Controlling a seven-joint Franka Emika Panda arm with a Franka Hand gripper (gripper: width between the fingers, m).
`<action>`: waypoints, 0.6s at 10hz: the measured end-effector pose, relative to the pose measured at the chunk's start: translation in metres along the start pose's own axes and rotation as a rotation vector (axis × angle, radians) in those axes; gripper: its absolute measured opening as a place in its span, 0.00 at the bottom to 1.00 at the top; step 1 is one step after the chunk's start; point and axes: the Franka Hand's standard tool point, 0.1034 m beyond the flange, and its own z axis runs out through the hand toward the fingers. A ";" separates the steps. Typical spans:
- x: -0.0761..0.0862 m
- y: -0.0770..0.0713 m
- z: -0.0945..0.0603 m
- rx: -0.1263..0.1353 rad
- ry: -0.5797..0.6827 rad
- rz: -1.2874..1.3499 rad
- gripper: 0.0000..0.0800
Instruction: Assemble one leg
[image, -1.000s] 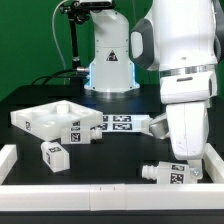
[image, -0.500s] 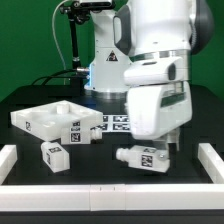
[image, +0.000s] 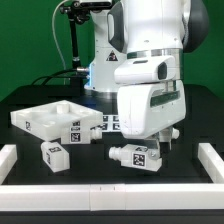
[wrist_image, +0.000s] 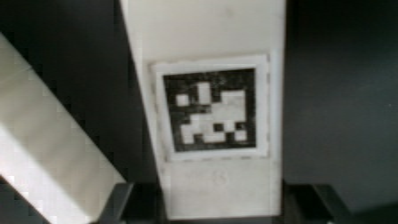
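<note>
though the arm hides much, the leg (image: 132, 156) lies on its side beneath the gripper (wrist_image: 199, 205), its length crossing the jaws, held between them.

A black table (image: 25, 100) carries a white panel (image: 48, 117), four legs (image: 54, 154) (image: 133, 156), and the marker board (image: 108, 123).

Four legs show: one (image: 133, 156) under the arm, one partly hidden behind the gripper, one (image: 55, 154) in front, one (image: 84, 131) beside the single panel (image: 45, 115).
</note>
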 end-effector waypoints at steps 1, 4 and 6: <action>0.006 -0.025 -0.018 0.006 0.000 0.029 0.36; 0.009 -0.088 -0.038 0.009 0.027 0.105 0.36; 0.006 -0.078 -0.036 0.008 0.016 0.087 0.36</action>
